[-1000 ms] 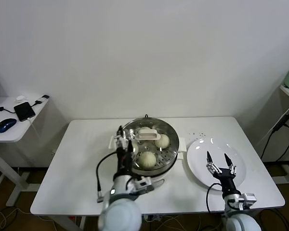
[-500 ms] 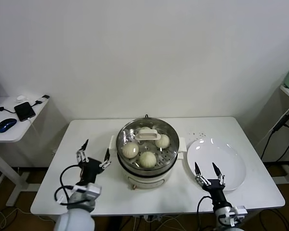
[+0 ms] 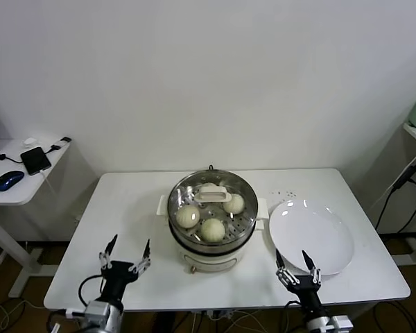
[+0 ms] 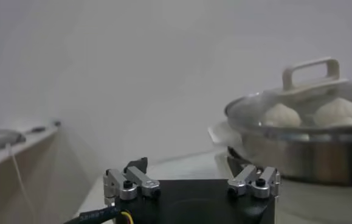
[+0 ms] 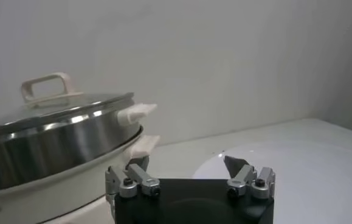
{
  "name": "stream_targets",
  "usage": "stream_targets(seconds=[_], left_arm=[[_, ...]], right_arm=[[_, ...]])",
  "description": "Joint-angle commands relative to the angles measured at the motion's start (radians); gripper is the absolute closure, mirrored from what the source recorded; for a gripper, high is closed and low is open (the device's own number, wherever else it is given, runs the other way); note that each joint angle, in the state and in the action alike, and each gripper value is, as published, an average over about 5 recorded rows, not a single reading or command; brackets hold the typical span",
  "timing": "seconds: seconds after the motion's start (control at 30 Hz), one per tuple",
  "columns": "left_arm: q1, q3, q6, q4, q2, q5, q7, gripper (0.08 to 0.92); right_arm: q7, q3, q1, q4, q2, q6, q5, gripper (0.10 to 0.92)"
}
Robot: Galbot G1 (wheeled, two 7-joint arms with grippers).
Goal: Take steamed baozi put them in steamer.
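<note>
- The left claw [image 3: 125, 256] hangs well up at the near left edge of the worktop [image 3: 125, 208], its fingers spread and holding nothing.
- The right claw [image 3: 296, 268] sits at the near right edge, just short of the plate [image 3: 312, 236], likewise spread and empty.
- Between them, farther back at the middle of the worktop, stands the steamer [image 3: 211, 222], well apart from both claws.
- Three steamed baozi [image 3: 211, 229] show clearly on its perforated tray under the glass lid [image 3: 211, 191]; a fourth may sit behind the lid's handle, but that cannot be told.
- The plate lies bare beside the steamer.
- Judging from this, the task looks finished or nearly so: buns inside, lid on, neither claw carrying anything.
</note>
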Motion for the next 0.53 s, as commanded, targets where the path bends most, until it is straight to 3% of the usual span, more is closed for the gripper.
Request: stream_targets(seconds=[0.03,0.53], left_arm=[[0.152,-0.026,0.081,-0.067,-0.001,-0.124,0.052,0.177],[0.155,-0.008,0.108,-0.105,-0.014,-0.158,0.055,0.177]], right_arm=[[0.020,0.011,-0.096,0.115,-0.014,-0.048,-0.064,0.202],[0.039,0.013,-0.113,0.170,-0.013,-0.101,-0.088,0.203]])
